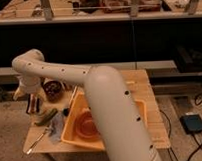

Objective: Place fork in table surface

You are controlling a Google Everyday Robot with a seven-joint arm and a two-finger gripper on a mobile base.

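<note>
The fork lies flat on the table surface near its front left corner, handle pointing toward the front edge. My gripper hangs from the white arm over the table's left edge, behind and above the fork and apart from it. It holds nothing that I can see. A green vegetable lies between the gripper and the fork.
A yellow plastic tub with a reddish bowl inside fills the table's middle. A dark bowl stands at the back left. A pale bluish item lies beside the tub. A black box sits on the floor at right.
</note>
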